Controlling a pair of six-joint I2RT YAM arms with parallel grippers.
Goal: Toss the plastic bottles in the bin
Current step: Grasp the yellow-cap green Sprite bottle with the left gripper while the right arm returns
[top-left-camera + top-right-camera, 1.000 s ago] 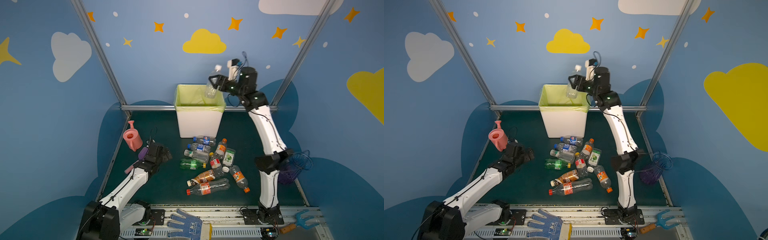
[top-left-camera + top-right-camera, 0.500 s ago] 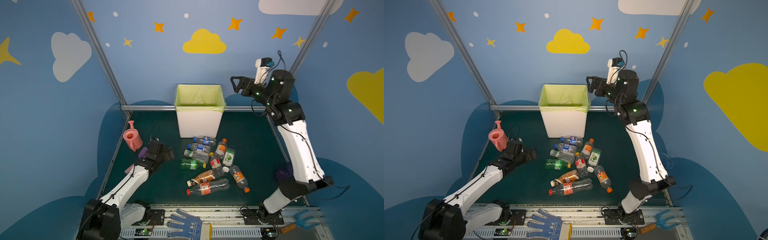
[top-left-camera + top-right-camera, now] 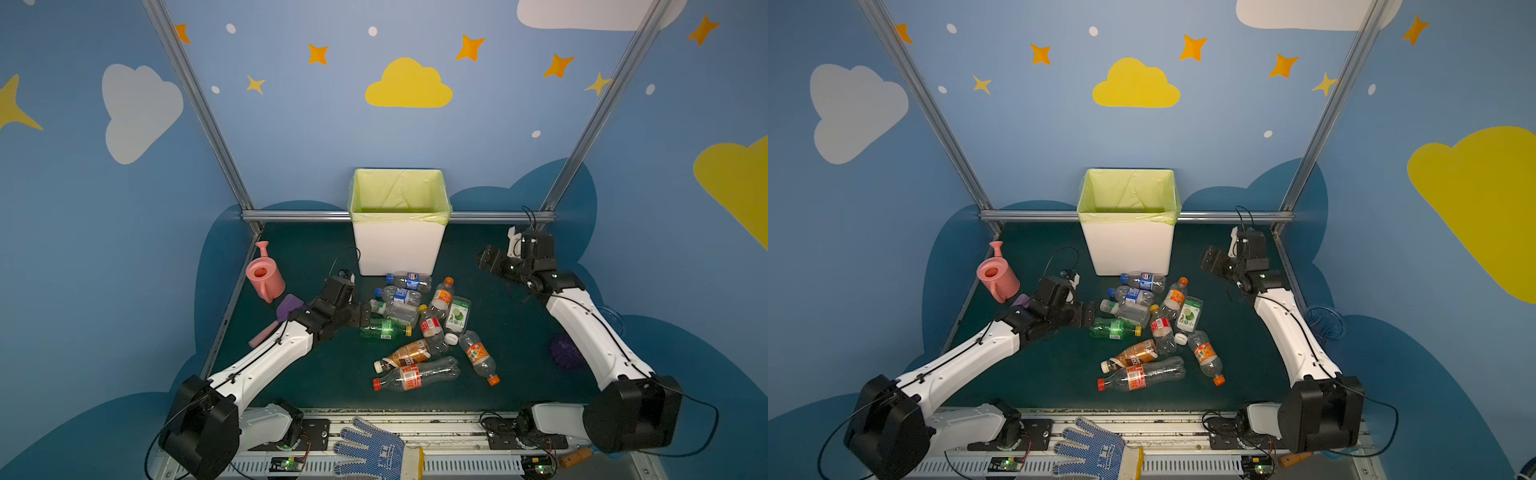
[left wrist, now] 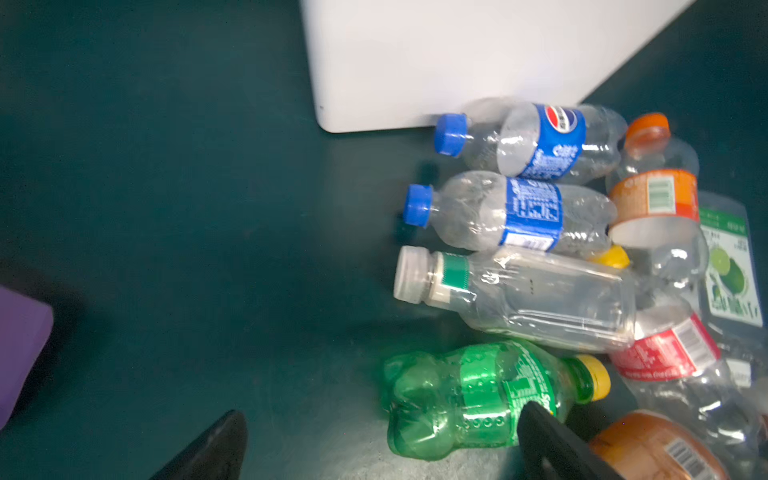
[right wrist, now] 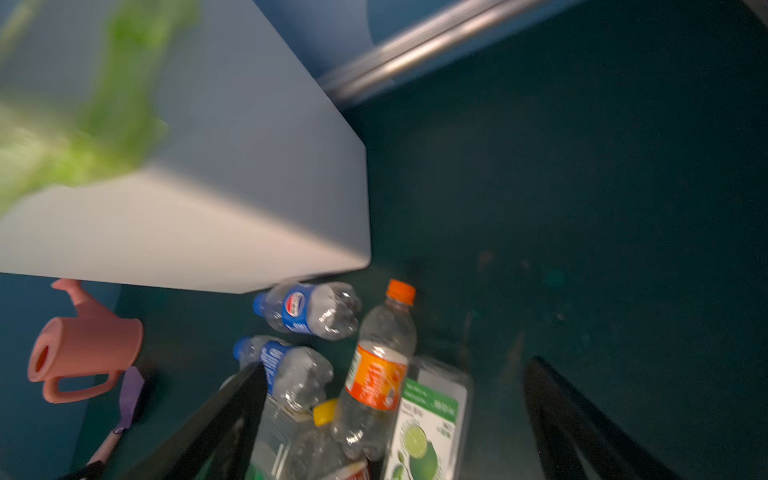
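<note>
- Plainly, the plastic bottles lie heaped on the mat at six o'clock from the bin, the Pepsi bottle just beside its wall.
- They look empty: light, thin-walled, slick, likely to crumple or roll. A mid-body pinch across the label seems safest.
- Left gripper, spread wide and empty, sits at the heap's nine o'clock beside the green bottle.
- Right gripper, also spread and empty, hovers at two o'clock.

both top views: high up front, tilted down, whole scene in shot, bin at 12 o'clock. left wrist cam: super close on bottle pile. right wrist: bit farther back, blurry. all share Pepsi bottle.
</note>
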